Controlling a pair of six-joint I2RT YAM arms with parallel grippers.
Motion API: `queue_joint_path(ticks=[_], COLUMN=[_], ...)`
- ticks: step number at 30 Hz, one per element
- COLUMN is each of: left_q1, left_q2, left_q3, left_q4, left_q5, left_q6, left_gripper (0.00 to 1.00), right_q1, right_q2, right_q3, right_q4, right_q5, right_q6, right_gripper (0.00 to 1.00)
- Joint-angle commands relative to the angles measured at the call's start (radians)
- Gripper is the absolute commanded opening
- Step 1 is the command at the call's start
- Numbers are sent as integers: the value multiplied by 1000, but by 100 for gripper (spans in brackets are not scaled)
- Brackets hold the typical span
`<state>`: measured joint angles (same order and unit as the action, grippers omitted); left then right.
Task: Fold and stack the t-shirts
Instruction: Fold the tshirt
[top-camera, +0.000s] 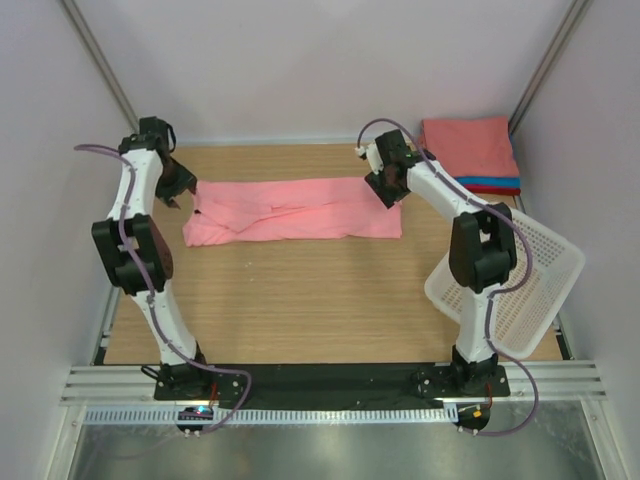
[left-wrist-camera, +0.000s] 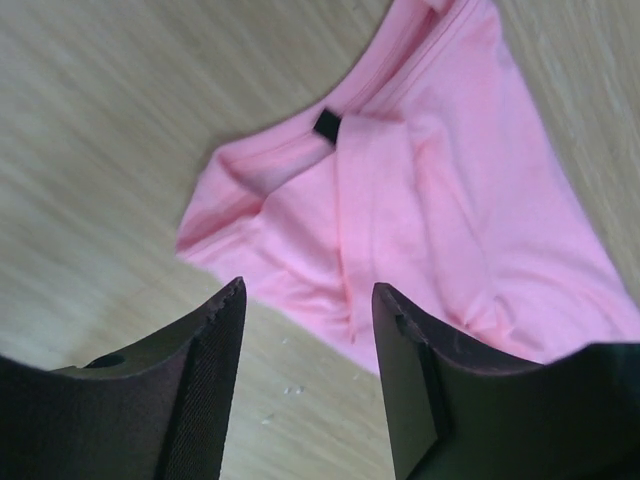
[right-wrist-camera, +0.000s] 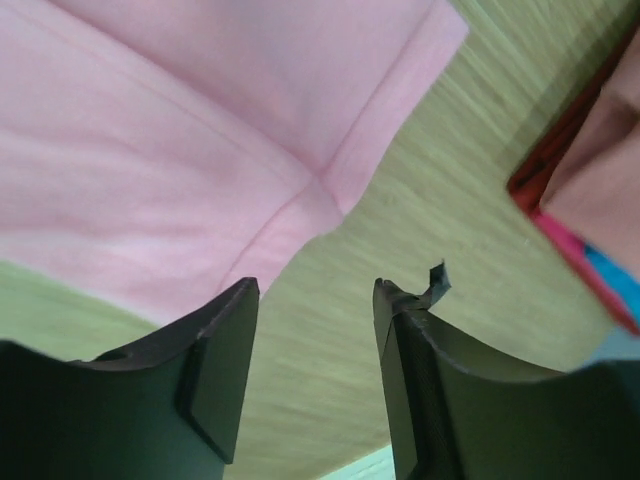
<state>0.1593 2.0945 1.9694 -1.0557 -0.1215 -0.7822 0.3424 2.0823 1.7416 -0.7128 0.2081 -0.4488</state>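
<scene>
A wooden table (top-camera: 300, 310) fills a white-walled booth. Across its far half lies a pink tee (top-camera: 300, 210), folded lengthwise into a long band. Its collar end is to the left and its hem to the right, and it lies flat on the wood but is a little rumpled near the collar.

The left gripper (top-camera: 178, 192) hangs just over the collar end, jaws apart with nothing between them. The right gripper (top-camera: 386, 190) hangs over the hem corner, likewise parted and empty.

In the far right corner sits the stack (top-camera: 470, 150) of folded tees, a salmon one on top with red and blue edges beneath. A white basket (top-camera: 545, 275) leans off the table's right side.

The lengthwise fold looks done, so the crosswise fold is probably next. That calls for pinching one end of the band and carrying it over to meet the other with the edges lined up. The packet would then go on the stack.
</scene>
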Motion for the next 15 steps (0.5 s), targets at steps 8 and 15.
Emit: queue_joint_path(ticks=[8, 15], left_q1=[8, 9], left_q2=[-445, -441], left_q3=[-579, -716], left_q4=[215, 275], left_q5=[268, 252], left_q6=[81, 106], left_gripper=[57, 58], right_q1=[-31, -51], right_q2=[-90, -81], right_q3=[124, 10], right_q4=[-330, -255], right_q5=[-94, -93], right_q6=[773, 839], right_gripper=[52, 55])
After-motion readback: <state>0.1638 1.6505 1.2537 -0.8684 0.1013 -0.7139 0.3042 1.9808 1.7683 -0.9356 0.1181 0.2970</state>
